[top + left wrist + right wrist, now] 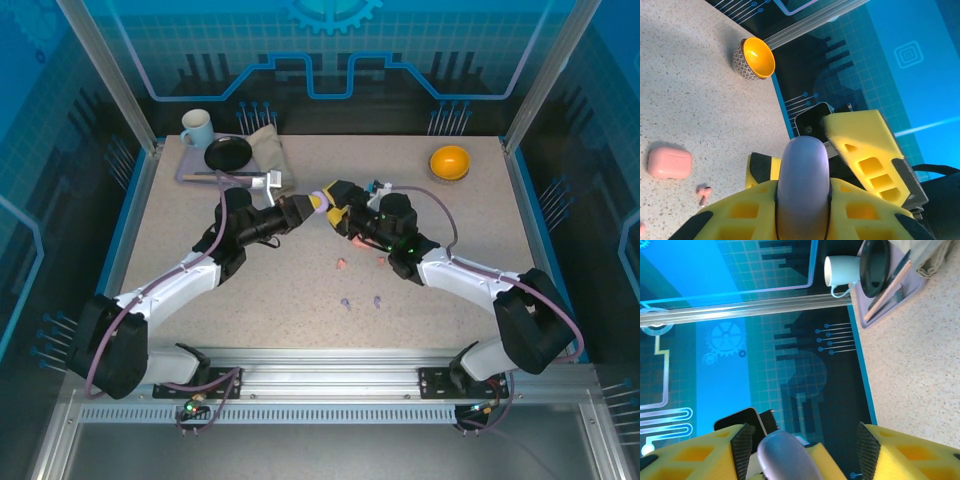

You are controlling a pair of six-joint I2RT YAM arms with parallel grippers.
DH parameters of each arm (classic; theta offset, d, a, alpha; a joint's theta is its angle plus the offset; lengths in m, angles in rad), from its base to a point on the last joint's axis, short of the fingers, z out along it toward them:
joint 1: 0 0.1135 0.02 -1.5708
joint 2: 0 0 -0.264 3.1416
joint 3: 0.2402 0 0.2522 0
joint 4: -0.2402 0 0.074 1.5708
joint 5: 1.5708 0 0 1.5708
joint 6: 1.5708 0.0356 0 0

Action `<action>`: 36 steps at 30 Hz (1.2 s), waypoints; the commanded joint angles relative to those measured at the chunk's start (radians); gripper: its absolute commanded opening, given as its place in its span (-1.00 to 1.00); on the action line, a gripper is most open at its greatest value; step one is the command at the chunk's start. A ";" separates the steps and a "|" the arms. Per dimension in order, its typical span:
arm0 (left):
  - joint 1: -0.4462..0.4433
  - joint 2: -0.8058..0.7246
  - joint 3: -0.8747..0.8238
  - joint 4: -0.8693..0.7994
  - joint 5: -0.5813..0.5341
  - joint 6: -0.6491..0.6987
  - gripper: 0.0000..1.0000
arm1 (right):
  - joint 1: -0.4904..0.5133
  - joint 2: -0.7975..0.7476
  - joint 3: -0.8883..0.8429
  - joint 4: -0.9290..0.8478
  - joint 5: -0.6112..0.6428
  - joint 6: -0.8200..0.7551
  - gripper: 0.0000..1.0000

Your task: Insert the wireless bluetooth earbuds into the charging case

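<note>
The pale purple charging case (318, 201) hangs above the middle of the table, closed, with my left gripper (305, 208) shut on it. In the left wrist view the case (802, 175) stands between the yellow fingers of that gripper (802, 187). My right gripper (335, 205) faces it from the right. Its jaws (802, 440) are open around the case's end (785, 455), which sits close to the left pad with a gap on the other side. Two pink earbuds (341, 264) and two purple earbuds (345, 302) lie on the table.
A pink case (669, 162) lies closed on the table with a pink earbud (703, 192) beside it. An orange bowl (450, 161) stands at the back right. A tray (190, 170) with a mug (197, 127), a black plate (228, 153) and a cloth sits back left.
</note>
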 commanded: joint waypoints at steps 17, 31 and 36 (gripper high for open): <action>0.025 0.157 0.177 -0.155 0.342 -0.019 -0.95 | -0.175 -0.014 -0.120 0.257 -0.396 -0.184 0.20; 0.084 0.210 0.307 -0.532 0.502 0.235 -0.92 | -0.214 -0.295 0.123 -0.824 -0.466 -1.332 0.65; 0.097 0.270 0.385 -0.669 0.559 0.292 -0.87 | -0.169 -0.299 0.127 -0.912 -0.413 -1.571 0.65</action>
